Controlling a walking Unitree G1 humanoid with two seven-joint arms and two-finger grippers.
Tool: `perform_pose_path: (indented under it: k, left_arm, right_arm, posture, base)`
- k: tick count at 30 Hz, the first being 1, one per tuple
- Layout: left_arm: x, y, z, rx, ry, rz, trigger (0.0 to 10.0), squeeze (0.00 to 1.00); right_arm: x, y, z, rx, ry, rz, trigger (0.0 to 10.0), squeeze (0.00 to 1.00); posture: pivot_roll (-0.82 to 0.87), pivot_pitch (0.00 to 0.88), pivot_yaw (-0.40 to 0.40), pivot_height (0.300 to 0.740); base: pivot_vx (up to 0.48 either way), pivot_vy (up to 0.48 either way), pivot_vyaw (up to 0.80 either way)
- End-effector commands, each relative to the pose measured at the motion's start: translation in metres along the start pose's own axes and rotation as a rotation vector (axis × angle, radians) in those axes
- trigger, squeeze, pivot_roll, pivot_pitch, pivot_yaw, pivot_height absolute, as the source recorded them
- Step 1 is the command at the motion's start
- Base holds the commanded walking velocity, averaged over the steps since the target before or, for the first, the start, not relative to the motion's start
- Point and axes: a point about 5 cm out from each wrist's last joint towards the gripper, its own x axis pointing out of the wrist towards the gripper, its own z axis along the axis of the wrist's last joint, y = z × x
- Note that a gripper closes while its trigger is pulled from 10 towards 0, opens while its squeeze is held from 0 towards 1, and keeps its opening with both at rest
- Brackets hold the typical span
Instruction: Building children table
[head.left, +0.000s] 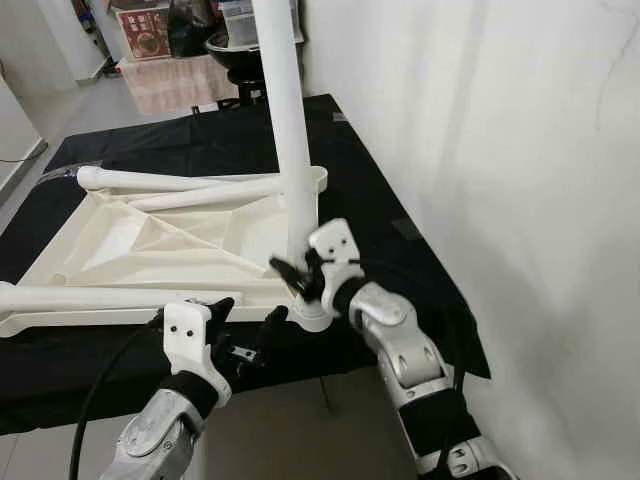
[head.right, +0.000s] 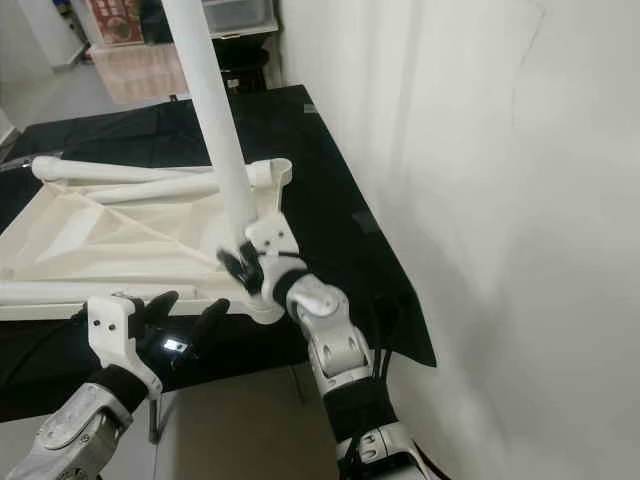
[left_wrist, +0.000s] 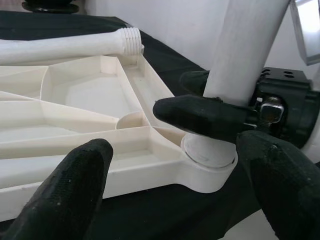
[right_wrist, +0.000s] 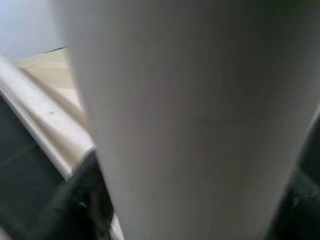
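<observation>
A white plastic tabletop (head.left: 120, 235) lies upside down on a black-covered table (head.left: 380, 190). One white leg (head.left: 290, 130) stands upright in the near right corner socket (left_wrist: 210, 165). My right gripper (head.left: 298, 272) is shut on that leg just above the socket, and its fingers (left_wrist: 200, 112) wrap the leg (left_wrist: 245, 50). The leg (right_wrist: 190, 115) is very close in the right wrist view. My left gripper (head.left: 250, 312) hangs open at the tabletop's near edge, left of the socket, holding nothing. Loose legs lie along the far rim (head.left: 180, 181) and the near left rim (head.left: 90, 296).
A white wall (head.left: 500, 150) runs close along the table's right side. The black cloth's front edge hangs over bare floor (head.left: 300, 420). A black cable (head.left: 100, 390) loops beside my left arm. Boxes (head.left: 145, 30) and a black stool (head.left: 235, 50) stand far behind.
</observation>
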Motion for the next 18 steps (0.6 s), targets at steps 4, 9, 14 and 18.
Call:
perform_pose_path:
  k: [4,9,14,18]
  left_arm:
    - [0.000,0.002,-0.002,0.008,0.006,0.015,10.0,0.00]
    - [0.000,0.001,-0.003,0.006,0.005,0.012,10.0,0.00]
    - [0.000,0.000,-0.003,0.007,0.004,0.013,10.0,0.00]
    - [-0.001,-0.001,-0.003,0.006,0.004,0.014,10.0,0.00]
  right_arm:
    - [-0.001,-0.005,0.024,-0.040,-0.087,0.283,10.0,0.78]
    - [-0.004,-0.035,0.032,-0.114,-0.042,0.495,10.0,0.00]
    - [0.001,-0.050,0.037,-0.105,-0.022,0.492,10.0,0.00]
    - [0.002,-0.054,0.041,-0.088,-0.026,0.513,0.0,0.00]
  posture:
    - [0.00,0.092,0.043,0.740]
    - [0.01,0.090,0.035,0.740]
    - [0.02,0.093,0.032,0.740]
    - [0.02,0.097,0.031,0.740]
  base:
    - [0.000,0.000,0.00]
    - [0.000,0.000,0.00]
    - [0.000,0.000,0.00]
    - [0.000,0.000,0.00]
